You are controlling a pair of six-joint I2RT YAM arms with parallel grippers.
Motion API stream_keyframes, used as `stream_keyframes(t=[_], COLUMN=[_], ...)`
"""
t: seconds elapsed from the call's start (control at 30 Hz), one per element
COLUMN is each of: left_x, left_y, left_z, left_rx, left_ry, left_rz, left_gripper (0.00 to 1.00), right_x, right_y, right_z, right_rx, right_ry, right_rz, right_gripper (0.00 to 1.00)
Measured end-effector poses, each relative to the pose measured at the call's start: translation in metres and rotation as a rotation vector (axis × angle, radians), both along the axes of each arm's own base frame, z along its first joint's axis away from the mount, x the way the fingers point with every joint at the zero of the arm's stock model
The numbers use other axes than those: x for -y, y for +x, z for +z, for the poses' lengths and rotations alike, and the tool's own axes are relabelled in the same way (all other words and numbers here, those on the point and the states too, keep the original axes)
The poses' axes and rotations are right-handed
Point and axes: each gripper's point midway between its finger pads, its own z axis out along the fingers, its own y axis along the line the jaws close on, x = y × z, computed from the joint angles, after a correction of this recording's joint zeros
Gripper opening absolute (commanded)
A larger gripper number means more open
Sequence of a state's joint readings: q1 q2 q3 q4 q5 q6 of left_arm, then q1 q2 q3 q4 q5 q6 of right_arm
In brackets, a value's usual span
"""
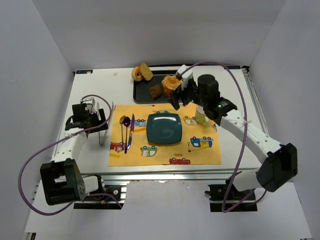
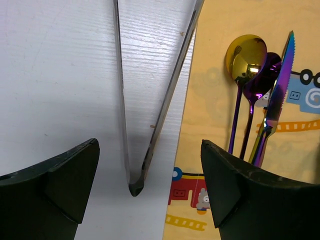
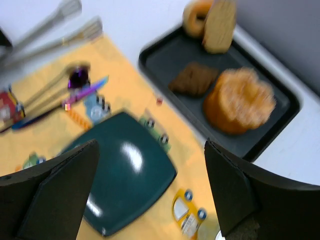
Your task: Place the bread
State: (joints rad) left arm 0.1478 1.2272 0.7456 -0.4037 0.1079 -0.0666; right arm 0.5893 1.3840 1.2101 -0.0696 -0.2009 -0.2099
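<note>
The bread (image 1: 146,71) stands on edge at the far left corner of the dark tray (image 1: 141,95), at 11 o'clock from the teal plate (image 1: 163,128), and leans on a ring roll (image 1: 136,74). The right gripper (image 3: 151,147) hovers by the tray, spread wide and empty. The left gripper (image 2: 149,145), also spread wide and empty, is over the tongs (image 2: 169,97) at 9 o'clock.

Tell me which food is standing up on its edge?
The flat tan bread slice, propped against the ring roll at the tray's corner. The dark chunk and orange bun sit low in the tray.
</note>
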Motion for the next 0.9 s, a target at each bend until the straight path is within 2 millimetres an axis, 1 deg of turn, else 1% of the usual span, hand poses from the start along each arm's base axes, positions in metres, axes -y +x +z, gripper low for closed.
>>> stream_keyframes(t=[0.07, 0.1, 0.13, 0.17, 0.27, 0.33, 0.37, 0.4, 0.43, 0.5, 0.57, 0.63, 0.77, 0.9], left_x=[-0.002, -0.003, -0.004, -0.004, -0.005, -0.005, -0.005, -0.005, -0.004, -0.002, 0.001, 0.005, 0.013, 0.017], left_y=[0.001, 0.001, 0.002, 0.002, 0.002, 0.003, 0.004, 0.005, 0.005, 0.005, 0.007, 0.008, 0.006, 0.009], left_z=[-0.002, -0.003, -0.004, -0.005, -0.007, -0.007, -0.007, -0.008, -0.01, -0.014, -0.022, -0.033, -0.058, -0.07], left_rx=[-0.003, -0.005, -0.009, -0.011, -0.015, -0.006, 0.001, 0.005, 0.007, 0.005, -0.011, -0.042, -0.116, -0.149], left_ry=[0.017, 0.023, 0.028, 0.033, 0.047, 0.057, 0.062, 0.067, 0.072, 0.086, 0.104, 0.121, 0.146, 0.167], left_rz=[-0.008, -0.012, -0.015, -0.019, -0.034, -0.05, -0.059, -0.068, -0.079, -0.11, -0.143, -0.172, -0.224, -0.247], left_gripper=[0.91, 0.91, 0.91, 0.91, 0.9, 0.89, 0.86, 0.83, 0.82, 0.82, 0.83, 0.84, 0.85, 0.84], right_x=[0.004, 0.007, 0.01, 0.012, 0.018, 0.019, 0.019, 0.02, 0.022, 0.023, 0.023, 0.025, 0.028, 0.031], right_y=[-0.007, -0.012, -0.018, -0.024, -0.041, -0.056, -0.064, -0.076, -0.089, -0.099, -0.103, -0.104, -0.106, -0.104], right_z=[-0.027, -0.037, -0.043, -0.044, -0.039, -0.033, -0.03, -0.032, -0.034, -0.036, -0.04, -0.044, -0.046, -0.045], right_rx=[-0.049, -0.064, -0.061, -0.049, 0.004, 0.057, 0.089, 0.1, 0.102, 0.101, 0.089, 0.07, 0.053, 0.052], right_ry=[-0.047, -0.068, -0.084, -0.091, -0.092, -0.075, -0.063, -0.052, -0.042, -0.037, -0.033, -0.03, -0.023, -0.019], right_rz=[0.037, 0.073, 0.12, 0.156, 0.244, 0.326, 0.371, 0.419, 0.466, 0.526, 0.563, 0.579, 0.588, 0.582], right_gripper=[0.88, 0.83, 0.77, 0.71, 0.52, 0.42, 0.42, 0.44, 0.49, 0.57, 0.61, 0.63, 0.64, 0.64])
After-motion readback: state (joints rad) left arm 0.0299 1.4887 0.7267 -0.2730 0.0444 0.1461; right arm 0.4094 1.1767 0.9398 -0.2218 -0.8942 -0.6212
